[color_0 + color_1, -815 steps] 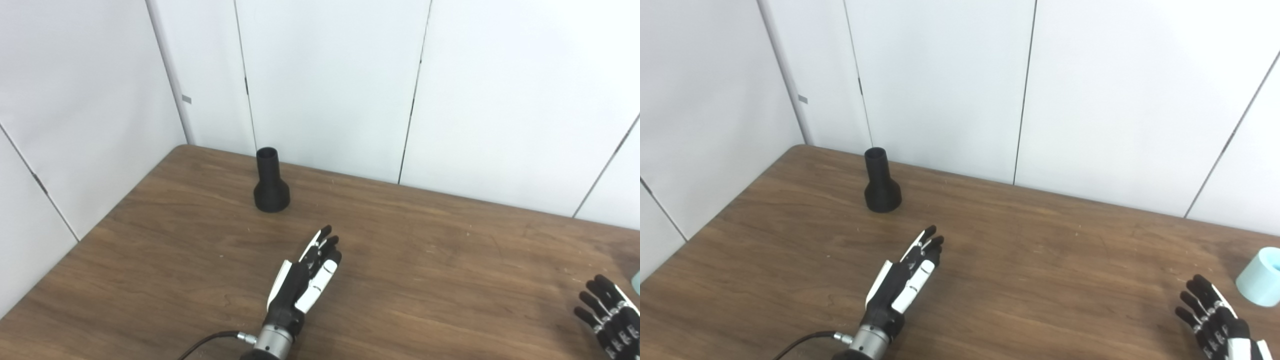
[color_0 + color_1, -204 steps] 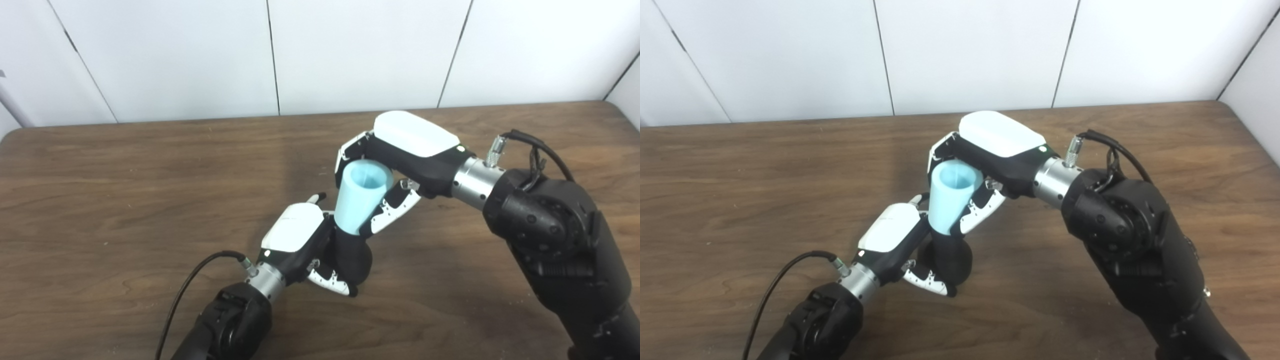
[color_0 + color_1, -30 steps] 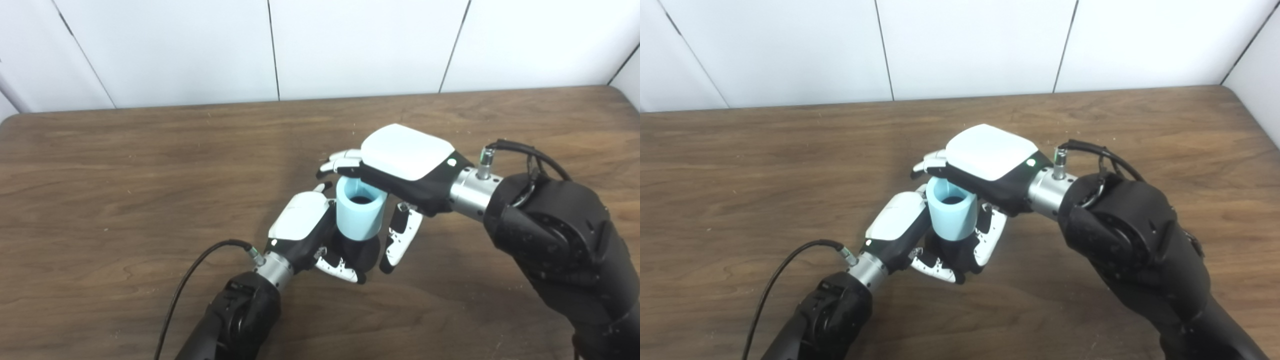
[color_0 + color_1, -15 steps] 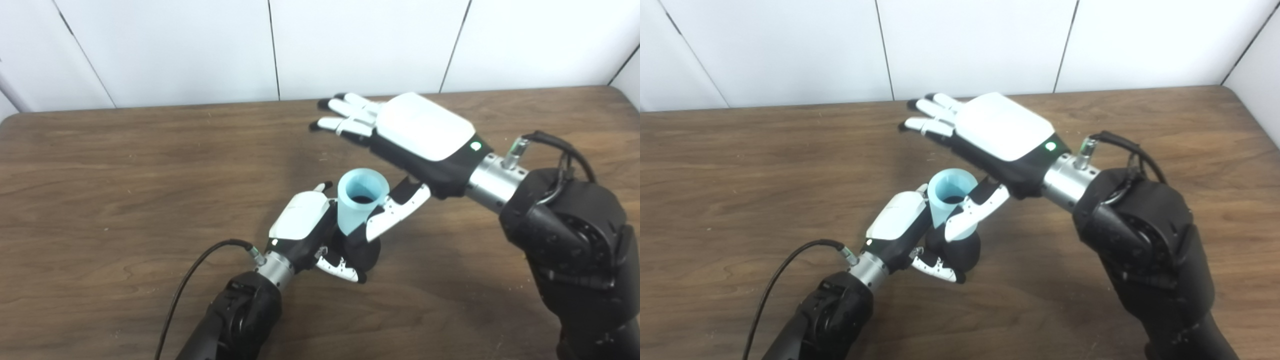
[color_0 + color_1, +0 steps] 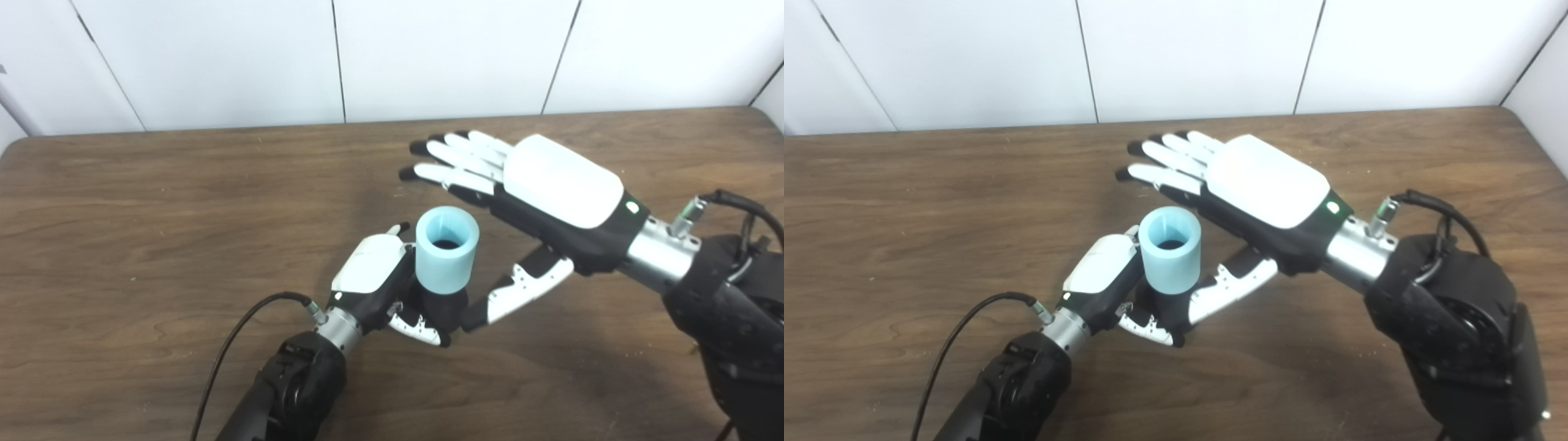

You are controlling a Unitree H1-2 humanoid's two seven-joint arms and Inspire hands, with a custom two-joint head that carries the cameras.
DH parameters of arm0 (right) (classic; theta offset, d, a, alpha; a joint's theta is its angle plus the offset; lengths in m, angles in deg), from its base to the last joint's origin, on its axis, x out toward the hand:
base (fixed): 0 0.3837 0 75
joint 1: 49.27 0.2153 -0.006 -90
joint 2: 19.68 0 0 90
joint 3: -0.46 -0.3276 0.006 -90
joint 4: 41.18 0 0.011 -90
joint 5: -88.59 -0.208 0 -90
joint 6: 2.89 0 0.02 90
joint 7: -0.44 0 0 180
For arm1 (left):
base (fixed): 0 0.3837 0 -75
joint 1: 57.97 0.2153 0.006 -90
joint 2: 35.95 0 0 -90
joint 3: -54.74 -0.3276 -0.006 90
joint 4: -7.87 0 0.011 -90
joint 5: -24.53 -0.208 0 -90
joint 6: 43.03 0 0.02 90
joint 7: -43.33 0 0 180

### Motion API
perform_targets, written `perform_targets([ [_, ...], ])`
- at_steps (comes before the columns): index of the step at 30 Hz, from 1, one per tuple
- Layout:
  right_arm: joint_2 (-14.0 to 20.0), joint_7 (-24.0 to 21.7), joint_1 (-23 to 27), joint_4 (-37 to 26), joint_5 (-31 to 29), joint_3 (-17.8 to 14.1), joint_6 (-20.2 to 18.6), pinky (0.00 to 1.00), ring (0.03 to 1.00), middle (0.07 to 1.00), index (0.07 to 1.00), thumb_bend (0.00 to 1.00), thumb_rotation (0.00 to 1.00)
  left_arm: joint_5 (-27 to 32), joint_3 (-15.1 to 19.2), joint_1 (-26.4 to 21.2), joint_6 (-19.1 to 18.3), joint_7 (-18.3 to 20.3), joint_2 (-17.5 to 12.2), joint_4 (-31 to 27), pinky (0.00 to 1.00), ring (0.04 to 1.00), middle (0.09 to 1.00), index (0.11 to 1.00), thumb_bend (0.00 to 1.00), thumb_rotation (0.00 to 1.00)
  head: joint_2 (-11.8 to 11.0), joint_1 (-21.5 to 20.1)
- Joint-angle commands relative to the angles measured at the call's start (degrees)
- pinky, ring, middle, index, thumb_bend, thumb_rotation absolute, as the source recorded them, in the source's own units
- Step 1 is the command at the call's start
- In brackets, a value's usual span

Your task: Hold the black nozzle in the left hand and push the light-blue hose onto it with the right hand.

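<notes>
Near the middle of the wooden counter [image 5: 153,202], a little toward its front edge, the left hand [image 5: 373,285] has its fingers [image 5: 416,327] curled around the wide lower part of the black nozzle [image 5: 441,306], which stands upright. The light-blue hose [image 5: 447,248], a short open-topped cylinder, sits upright over the top of the nozzle, and the dark mouth of the nozzle shows down inside it. The hose rests just beside the white back of the left hand. The right hand [image 5: 539,190] hovers above and behind the hose, toward the counter's back edge, palm turned down, its fingers [image 5: 456,159] stretched out flat and spread apart, holding nothing. Its thumb [image 5: 520,291] points down and toward the nozzle's base; the tip lies just beside the nozzle and the left fingers, and whether it touches them cannot be told. The right fingers are clear of the hose rim. A black cable [image 5: 245,324] runs from the left wrist across the counter toward the front edge.
</notes>
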Motion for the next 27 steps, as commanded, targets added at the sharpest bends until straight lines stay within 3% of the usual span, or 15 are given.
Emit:
perform_targets([
  [1, 1.3, 2.2, 0.4, -1.8, -1.5, -1.1, 1.6, 1.0, 1.0, 0.995, 0.936, 0.67, 0.96, 0.2, -1.1, 2.1, -3.0, 5.2, -0.8, 2.5, 1.0, 0.697, 0.502, 0.474, 0.52, 0.0, 0.1, 0.0],
  [11, 2.0, 1.7, -1.5, -4.0, -1.4, -0.2, 2.0, 1.0, 1.0, 1.0, 0.93, 0.71, 1.0, -0.2, -1.5, 2.2, -1.8, 4.5, -1.2, 3.0, 1.0, 0.673, 0.518, 0.465, 0.52, 0.0, 0.1, -0.8],
  [23, 3.0, 2.1, -2.9, -1.2, -0.7, 1.0, 4.6, 1.0, 1.0, 1.0, 0.956, 0.7, 1.0, -0.2, -1.5, 1.4, -0.7, 4.6, -2.0, 3.7, 1.0, 0.669, 0.481, 0.49, 0.52, 0.0, 0.0, -0.5],
  [27, 2.8, 2.0, -3.4, -0.4, -0.1, 1.2, 4.5, 1.0, 1.0, 1.0, 0.959, 0.7, 1.0, -0.5, -1.6, 1.3, -0.8, 4.7, -2.1, 3.7, 1.0, 0.671, 0.514, 0.466, 0.52, 0.0, -0.1, -0.7],
])
